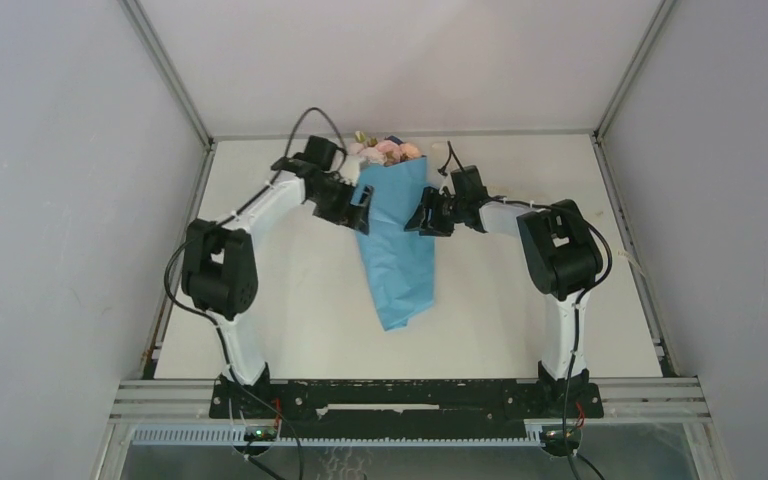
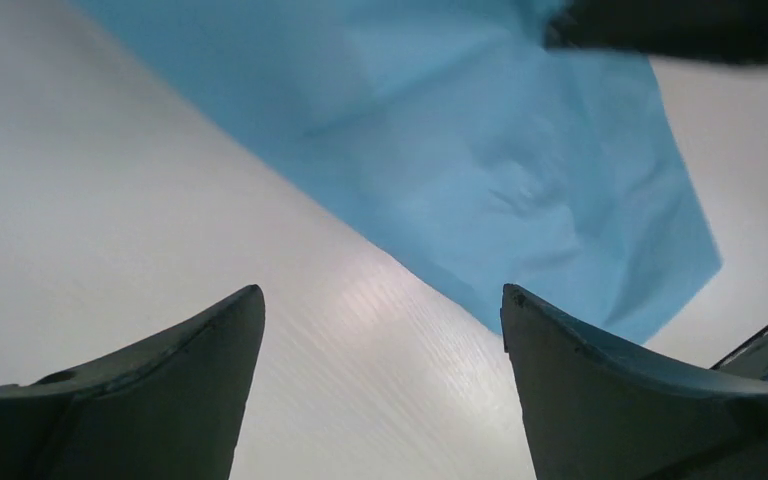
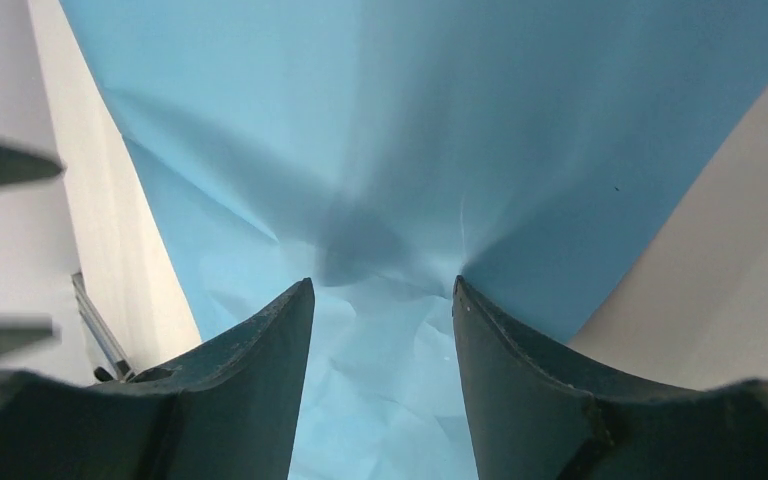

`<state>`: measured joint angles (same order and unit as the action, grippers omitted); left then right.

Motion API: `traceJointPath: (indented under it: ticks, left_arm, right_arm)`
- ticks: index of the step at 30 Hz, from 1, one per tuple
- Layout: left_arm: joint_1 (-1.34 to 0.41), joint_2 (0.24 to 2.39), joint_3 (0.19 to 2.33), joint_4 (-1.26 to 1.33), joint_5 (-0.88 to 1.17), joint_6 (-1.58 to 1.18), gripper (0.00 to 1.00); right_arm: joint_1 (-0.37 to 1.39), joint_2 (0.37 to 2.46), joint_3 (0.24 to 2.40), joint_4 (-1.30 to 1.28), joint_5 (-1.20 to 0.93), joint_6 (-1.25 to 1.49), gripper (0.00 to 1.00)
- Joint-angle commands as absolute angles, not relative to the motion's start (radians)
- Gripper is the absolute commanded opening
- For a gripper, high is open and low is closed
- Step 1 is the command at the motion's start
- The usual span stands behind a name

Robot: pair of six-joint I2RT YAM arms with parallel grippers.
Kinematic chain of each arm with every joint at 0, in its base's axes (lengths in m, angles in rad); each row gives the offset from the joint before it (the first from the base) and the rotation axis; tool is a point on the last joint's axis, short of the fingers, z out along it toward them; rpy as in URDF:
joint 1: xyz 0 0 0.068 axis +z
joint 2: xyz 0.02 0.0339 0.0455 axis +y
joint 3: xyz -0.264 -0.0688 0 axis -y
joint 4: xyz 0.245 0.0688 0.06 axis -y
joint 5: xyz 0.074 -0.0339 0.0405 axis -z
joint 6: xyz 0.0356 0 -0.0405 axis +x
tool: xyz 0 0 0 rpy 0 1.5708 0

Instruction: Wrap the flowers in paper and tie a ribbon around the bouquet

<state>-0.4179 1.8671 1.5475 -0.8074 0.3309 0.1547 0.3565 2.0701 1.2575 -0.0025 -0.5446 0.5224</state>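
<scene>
No text, label, brand, number or sign can be read in any of the three views.
</scene>
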Motion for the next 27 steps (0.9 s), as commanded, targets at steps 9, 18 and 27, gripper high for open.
traceJointPath:
  ticks: [9, 18, 27]
  left_arm:
    - [-0.313, 2.01, 1.43, -0.508, 0.568, -0.319, 0.96]
    - [-0.324, 2.137, 1.409, -0.465, 0.628, -0.4, 0.88]
    - [-0.332, 2.122, 1.345, -0.343, 0.698, -0.462, 0.61]
  right_arm:
    - [0.413, 2.039, 1.236, -0.09, -0.475, 0.485, 0.62]
    - [0.417, 2.046, 1.236, -0.077, -0.488, 0.499, 0.62]
    - [0.418, 2.065, 1.237, -0.05, -0.52, 0.526, 0.62]
